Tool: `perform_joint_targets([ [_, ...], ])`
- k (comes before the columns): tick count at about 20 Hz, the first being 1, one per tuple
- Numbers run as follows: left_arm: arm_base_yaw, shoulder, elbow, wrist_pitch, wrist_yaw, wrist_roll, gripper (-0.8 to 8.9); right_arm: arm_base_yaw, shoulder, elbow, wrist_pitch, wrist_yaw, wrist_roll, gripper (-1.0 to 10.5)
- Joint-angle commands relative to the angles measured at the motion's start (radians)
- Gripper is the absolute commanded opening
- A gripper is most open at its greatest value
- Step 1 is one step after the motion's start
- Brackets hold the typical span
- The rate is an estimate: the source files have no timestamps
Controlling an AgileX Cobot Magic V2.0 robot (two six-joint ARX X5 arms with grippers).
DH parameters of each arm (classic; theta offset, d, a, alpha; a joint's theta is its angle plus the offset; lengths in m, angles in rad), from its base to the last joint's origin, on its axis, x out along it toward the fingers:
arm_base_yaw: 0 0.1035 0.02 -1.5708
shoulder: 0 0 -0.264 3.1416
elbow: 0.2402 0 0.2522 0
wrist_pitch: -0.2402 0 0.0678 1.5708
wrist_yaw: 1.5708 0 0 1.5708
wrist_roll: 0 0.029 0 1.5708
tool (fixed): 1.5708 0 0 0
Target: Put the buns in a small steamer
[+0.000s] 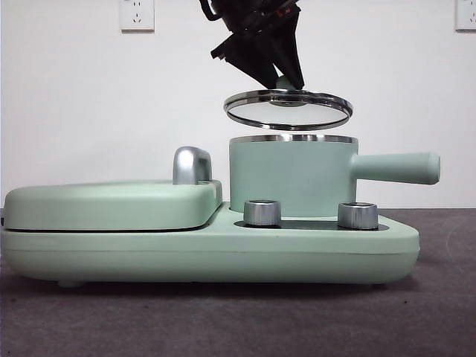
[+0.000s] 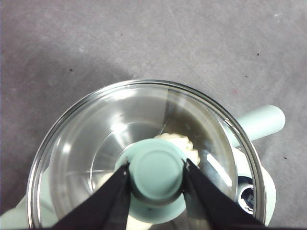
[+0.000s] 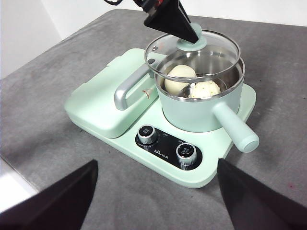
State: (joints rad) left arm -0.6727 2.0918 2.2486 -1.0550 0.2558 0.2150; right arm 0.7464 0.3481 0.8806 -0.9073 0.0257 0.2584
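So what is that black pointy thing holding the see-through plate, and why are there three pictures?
It is a robot arm's hand. The left hand pinches the green knob of the glass lid, holding it above the small steamer, a mint-green pot. Both buns are inside the pot. One picture looks level across the grey table. One comes from a camera on the left arm, looking down through the lid. The third is from the other arm: its right hand waits open, away from the cooker.
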Motion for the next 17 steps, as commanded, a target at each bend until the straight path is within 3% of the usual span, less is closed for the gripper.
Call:
perform_joint_targets([
  [1,-0.009,0.022,0.034,0.035,0.038,0.016,0.17,0.01,0.0,0.01,0.009,-0.002,-0.013,3.9],
  [17,-0.008,0.087,0.034,0.031,0.035,0.068,0.17,0.01,0.0,0.01,0.009,0.0,-0.009,3.9],
])
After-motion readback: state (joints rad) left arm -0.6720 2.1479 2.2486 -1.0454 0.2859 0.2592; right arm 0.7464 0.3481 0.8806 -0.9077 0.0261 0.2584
